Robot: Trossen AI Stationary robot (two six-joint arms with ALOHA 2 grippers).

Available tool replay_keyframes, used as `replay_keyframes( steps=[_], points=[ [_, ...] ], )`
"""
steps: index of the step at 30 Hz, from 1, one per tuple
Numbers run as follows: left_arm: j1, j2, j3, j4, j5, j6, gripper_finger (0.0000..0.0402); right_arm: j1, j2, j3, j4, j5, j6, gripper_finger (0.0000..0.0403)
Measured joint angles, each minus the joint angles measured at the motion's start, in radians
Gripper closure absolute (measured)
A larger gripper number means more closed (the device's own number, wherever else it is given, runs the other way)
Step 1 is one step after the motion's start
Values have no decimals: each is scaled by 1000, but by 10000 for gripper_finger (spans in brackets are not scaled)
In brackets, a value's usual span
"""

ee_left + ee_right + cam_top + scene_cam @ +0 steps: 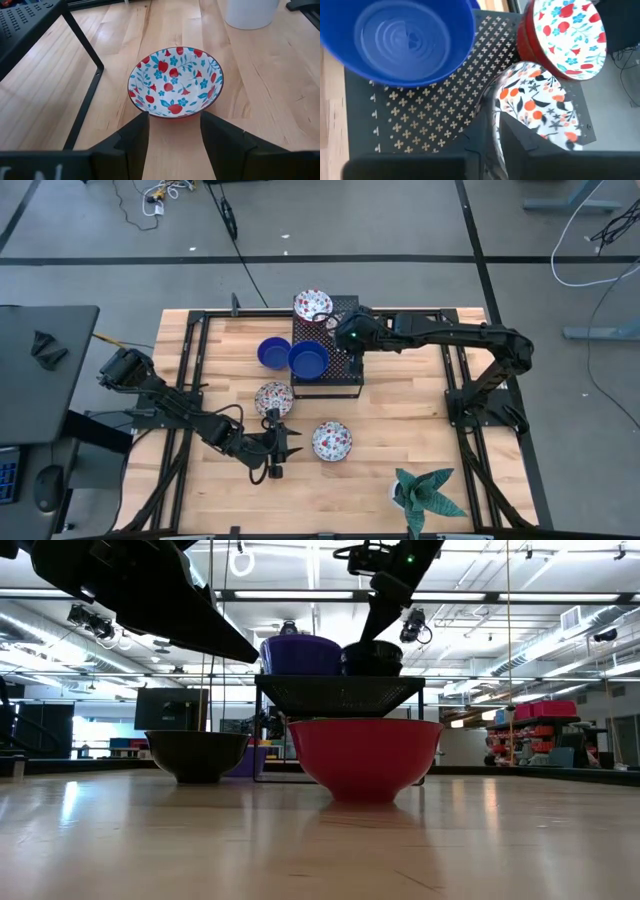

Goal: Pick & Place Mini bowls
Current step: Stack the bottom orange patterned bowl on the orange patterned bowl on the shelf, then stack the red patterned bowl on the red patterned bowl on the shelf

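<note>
the left fingers (172,145) stand apart low over the desk (400,430), with a floral bowl (175,82) just ahead of their tips, untouched; a second floral bowl (274,398) sits just behind that arm's wrist. the right fingers (495,145) reach over the black rack (345,365) and straddle the rim of an orange-patterned bowl (537,107), though whether they grip it i cannot tell. beyond those fingers on the rack sit a blue bowl (402,40) and a red-sided floral bowl (562,37), and another blue bowl (271,352) lies on the desk beside the rack
</note>
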Motion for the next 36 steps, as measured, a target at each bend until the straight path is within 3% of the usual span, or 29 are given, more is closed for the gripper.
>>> replay_keyframes(
  steps=[8, 11, 17, 26, 31, 36],
  points=[
    [0, 0, 0, 0, 0, 0, 220, -10, 0, 0, 11, -6, -11, 318],
    [0, 0, 0, 0, 0, 0, 220, -14, -5, 0, -2, -57, -18, 329],
    [0, 0, 0, 1, 0, 0, 220, -43, -4, 0, -19, -153, 8, 396],
    [0, 0, 0, 1, 0, -4, 220, -53, -7, 0, 11, -152, 8, 381],
    [0, 0, 0, 1, 0, -4, 220, -9, -47, 0, 54, -148, 19, 381],
    [-8, 0, 0, 1, 0, -5, 220, 111, -69, 0, 84, -151, 81, 396]
  ],
)
